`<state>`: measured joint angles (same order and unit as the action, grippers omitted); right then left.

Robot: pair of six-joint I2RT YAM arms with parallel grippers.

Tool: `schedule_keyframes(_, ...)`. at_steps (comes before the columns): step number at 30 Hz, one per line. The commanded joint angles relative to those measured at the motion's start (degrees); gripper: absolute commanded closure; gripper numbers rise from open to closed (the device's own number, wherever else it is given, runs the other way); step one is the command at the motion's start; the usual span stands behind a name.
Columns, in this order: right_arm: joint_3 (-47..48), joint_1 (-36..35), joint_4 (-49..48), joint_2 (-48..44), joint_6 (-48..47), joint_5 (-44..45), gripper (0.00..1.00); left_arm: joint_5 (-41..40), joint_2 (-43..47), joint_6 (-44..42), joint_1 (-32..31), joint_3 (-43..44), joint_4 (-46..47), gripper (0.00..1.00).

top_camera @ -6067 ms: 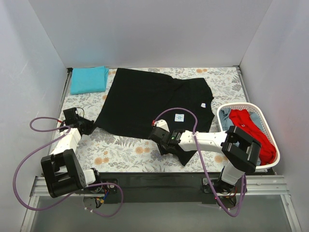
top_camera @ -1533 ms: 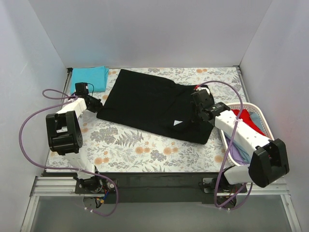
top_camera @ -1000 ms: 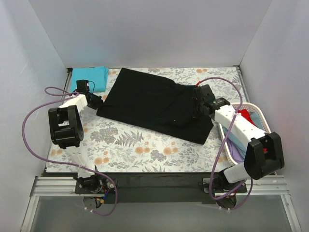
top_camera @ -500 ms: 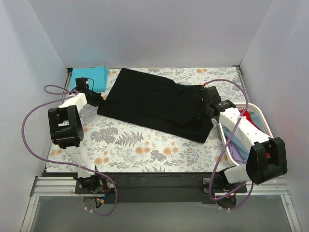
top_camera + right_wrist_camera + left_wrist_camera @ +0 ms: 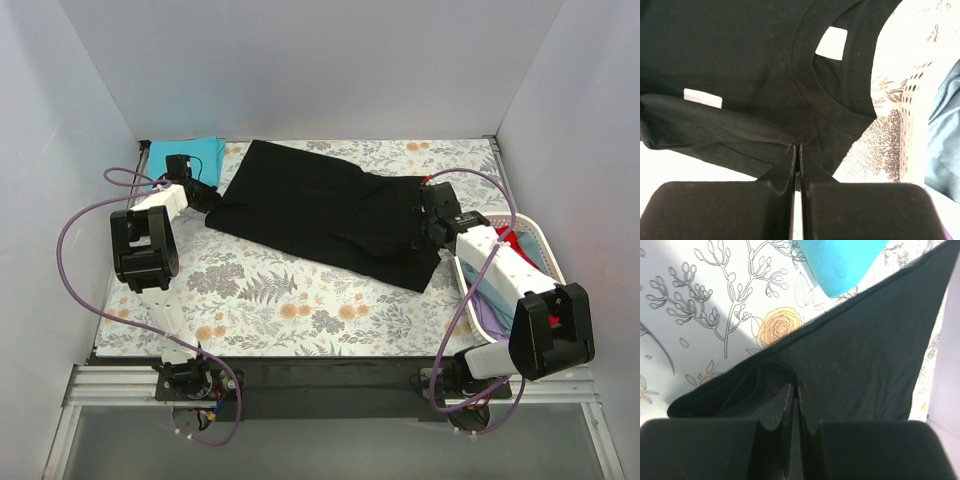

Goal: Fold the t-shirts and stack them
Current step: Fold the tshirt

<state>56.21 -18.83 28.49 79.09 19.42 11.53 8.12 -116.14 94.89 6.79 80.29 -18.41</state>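
At the left gripper (image 5: 794, 387): pressed closed on a bunched corner of the black t-shirt (image 5: 865, 355), with no gap showing between the fingertips and a fold of hem pinched there. At the right gripper (image 5: 797, 147): likewise clamped tight on the same shirt, gripping a ridge of cloth just below the collar, not far from the white neck label (image 5: 831, 43) and a second small white tag (image 5: 702, 97). Seen from above, held at opposite ends: left end toward the far-left part of the counter (image 5: 280, 300), right end next to the white laundry basket (image 5: 541, 256). Spread dark and mostly flat over the far half of the floral covering, slanting from far left toward near right, with slight wrinkles by the collar. Just beside the pinched left corner, in the far-left corner of the counter, a folded teal t-shirt (image 5: 195, 150). Inside the basket at the right edge, a red t-shirt (image 5: 505, 238) and light-blue cloth (image 5: 942, 125), partly hidden by the right arm.
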Motion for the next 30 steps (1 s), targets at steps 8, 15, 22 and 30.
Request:
schedule_keyframes(8, -2.5, 1.87, -2.21, -0.08, -0.96, -0.45, 0.99, 0.67, -1.02, -0.41, -0.99, 3.38, 0.75, 1.0)
schedule_keyframes(15, -1.89, 2.22, -2.65, 1.15, -0.79, -1.33, 0.99, 1.46, -1.02, -1.81, -0.99, 3.82, 1.8, 0.9)
schedule_keyframes(22, 9.08, 6.08, -3.44, 10.45, 0.18, -7.04, 0.68, 2.08, 3.01, -4.01, -0.99, 3.12, 4.62, 0.67)
schedule_keyframes(30, 17.8, 7.85, -2.65, 15.84, 0.88, -13.2, 0.46, 0.14, 9.78, -3.23, -1.16, -6.8, 3.65, 0.66)
